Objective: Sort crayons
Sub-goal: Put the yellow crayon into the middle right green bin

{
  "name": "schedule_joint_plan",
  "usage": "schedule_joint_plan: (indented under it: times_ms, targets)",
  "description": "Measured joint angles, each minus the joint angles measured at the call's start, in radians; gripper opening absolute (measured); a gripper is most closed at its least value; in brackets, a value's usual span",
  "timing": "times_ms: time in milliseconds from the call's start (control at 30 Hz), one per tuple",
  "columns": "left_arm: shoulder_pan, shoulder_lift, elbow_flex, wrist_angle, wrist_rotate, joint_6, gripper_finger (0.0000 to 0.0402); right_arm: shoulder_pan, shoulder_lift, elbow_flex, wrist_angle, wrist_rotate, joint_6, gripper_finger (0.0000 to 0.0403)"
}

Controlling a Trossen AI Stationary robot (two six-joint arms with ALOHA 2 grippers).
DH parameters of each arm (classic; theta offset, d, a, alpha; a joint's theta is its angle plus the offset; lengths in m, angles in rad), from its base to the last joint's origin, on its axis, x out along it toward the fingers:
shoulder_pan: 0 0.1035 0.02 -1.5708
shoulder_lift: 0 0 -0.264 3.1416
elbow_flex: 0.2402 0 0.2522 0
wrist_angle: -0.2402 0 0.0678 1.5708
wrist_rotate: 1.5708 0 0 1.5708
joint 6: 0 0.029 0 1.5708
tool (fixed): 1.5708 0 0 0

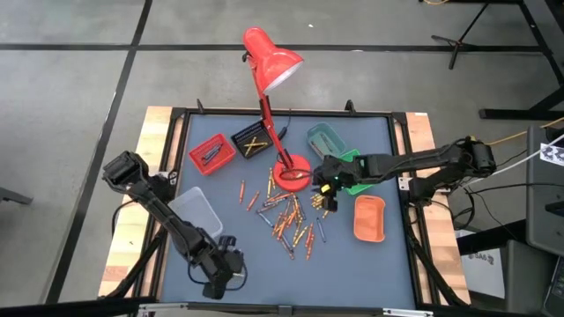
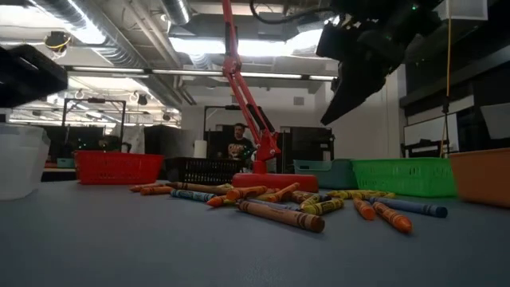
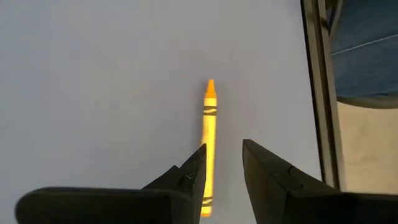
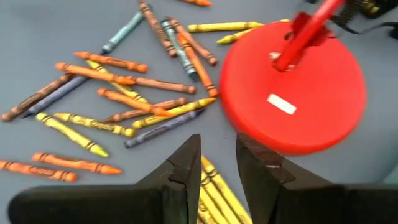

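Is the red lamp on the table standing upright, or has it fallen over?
Upright. In the high view the red lamp rests flat on its round base on the table; in the low view its stem rises above the crayons.

Two dark jointed arms, black tapered fingers (image 3: 186,180), green light apparently on right hand (image 1: 324,187)

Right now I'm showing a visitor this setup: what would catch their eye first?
Probably the red desk lamp standing mid-table, with the crayons scattered just in front of its base. Next, the right gripper beside that base, and the left gripper at the near edge over one yellow crayon.
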Motion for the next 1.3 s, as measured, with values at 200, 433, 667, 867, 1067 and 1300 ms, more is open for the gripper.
schedule_joint_plan:
  times_ms: [200, 433, 667, 867, 1067, 1300]
  targets:
    - [-0.054, 0.0, 0.0, 0.002, -0.131, 0.0, 0.0089, 0.058, 0.0, 0.0, 0.0, 0.0, 0.0, 0.0099]
    - [-0.108, 0.057, 0.0, 0.095, -0.149, 0.001, 0.0088, 0.117, 0.0, 0.0, 0.0, 0.0, 0.001, 0.0099]
    - [-0.131, 0.14, 0.0, 0.134, -0.153, 0.025, 0.0088, 0.14, 0.0, 0.0, 0.005, 0.001, 0.007, 0.0099]
    - [-0.133, 0.162, 0.003, 0.136, -0.174, 0.03, 0.0085, 0.137, 0.0, 0.0, 0.005, 0.003, 0.025, 0.0099]
    - [-0.133, 0.164, 0.003, 0.137, -0.204, 0.03, 0.0048, 0.138, 0.0, 0.0, 0.003, -0.002, 0.025, 0.0099]
    - [-0.126, 0.165, 0.002, 0.145, -0.239, 0.028, 0.0005, 0.138, 0.0, 0.0, 0.0, -0.006, 0.025, 0.0099]
